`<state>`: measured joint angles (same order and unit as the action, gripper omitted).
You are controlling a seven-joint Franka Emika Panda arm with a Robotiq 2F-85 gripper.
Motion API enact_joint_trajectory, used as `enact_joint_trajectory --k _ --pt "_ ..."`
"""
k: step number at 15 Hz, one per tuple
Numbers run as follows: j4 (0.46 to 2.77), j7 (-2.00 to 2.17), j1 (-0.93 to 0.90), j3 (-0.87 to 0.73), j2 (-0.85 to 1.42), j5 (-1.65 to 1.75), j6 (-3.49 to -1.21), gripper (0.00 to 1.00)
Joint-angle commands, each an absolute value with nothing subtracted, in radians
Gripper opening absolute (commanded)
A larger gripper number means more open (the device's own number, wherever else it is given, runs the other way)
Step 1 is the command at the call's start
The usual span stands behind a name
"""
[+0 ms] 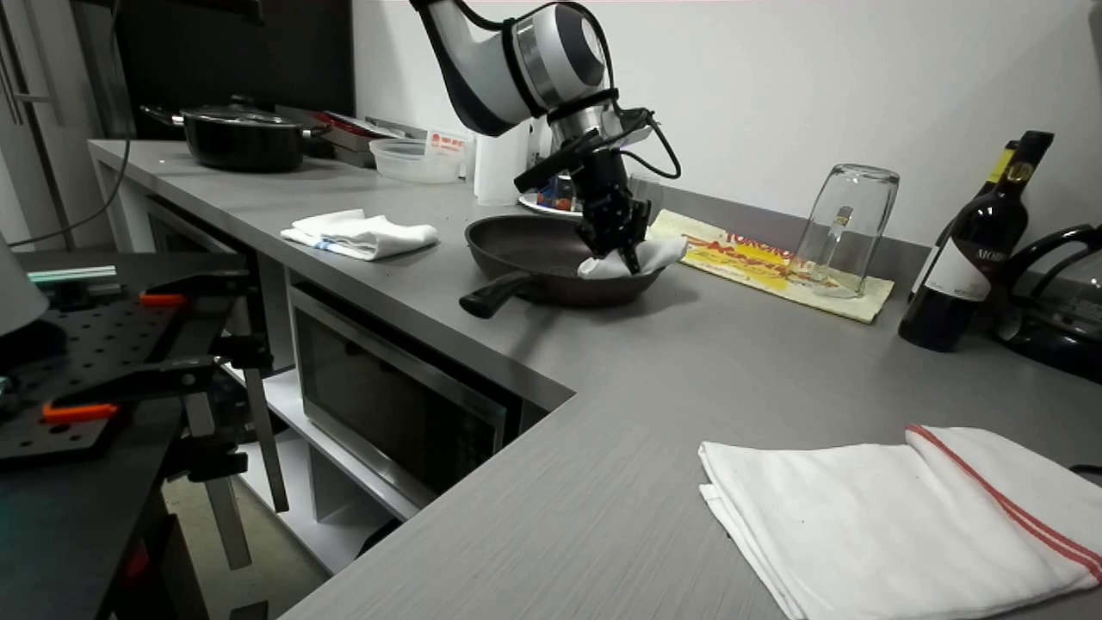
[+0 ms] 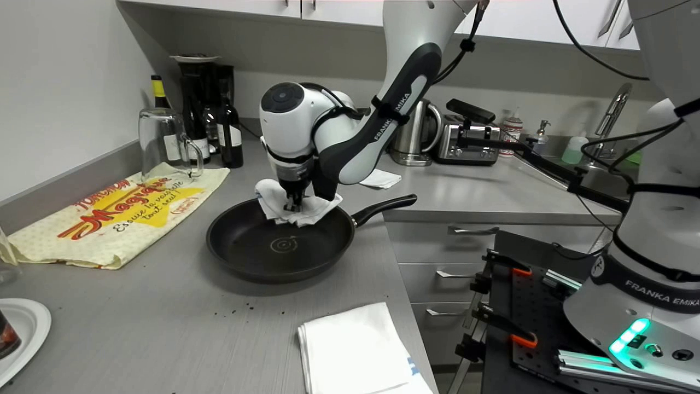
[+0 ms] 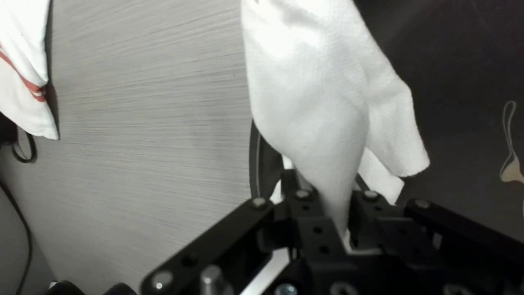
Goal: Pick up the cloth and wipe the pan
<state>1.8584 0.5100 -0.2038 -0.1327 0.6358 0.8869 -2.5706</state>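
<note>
The dark frying pan sits upright on the grey counter and shows in both exterior views (image 1: 525, 245) (image 2: 246, 249). Its handle points toward the counter's front edge. My gripper (image 1: 627, 258) is down at one side of the pan, also seen in an exterior view (image 2: 293, 206). It is shut on a white cloth (image 2: 320, 209). The cloth bunches up around the fingers and lies over the pan's rim and inner side. In the wrist view the cloth (image 3: 311, 90) rises between the fingers (image 3: 327, 184) and hides the fingertips. The pan's dark inside (image 3: 454, 82) shows at the right.
A folded white cloth (image 2: 355, 350) lies beside the pan, and a red-striped one (image 1: 861, 525) lies farther along the counter. A yellow printed towel (image 2: 131, 210) with an upturned glass mug (image 2: 164, 142) lies near the wall. Wine bottles (image 1: 973, 250) and a white plate (image 2: 33, 328) stand nearby.
</note>
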Motion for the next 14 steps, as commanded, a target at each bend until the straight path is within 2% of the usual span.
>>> enact_joint_trajectory --k 1,14 --pt "1.827 0.489 -0.186 -0.108 0.68 0.82 -2.561 0.04" --pt "1.852 0.445 -0.252 -0.023 0.684 0.532 -2.512 0.04"
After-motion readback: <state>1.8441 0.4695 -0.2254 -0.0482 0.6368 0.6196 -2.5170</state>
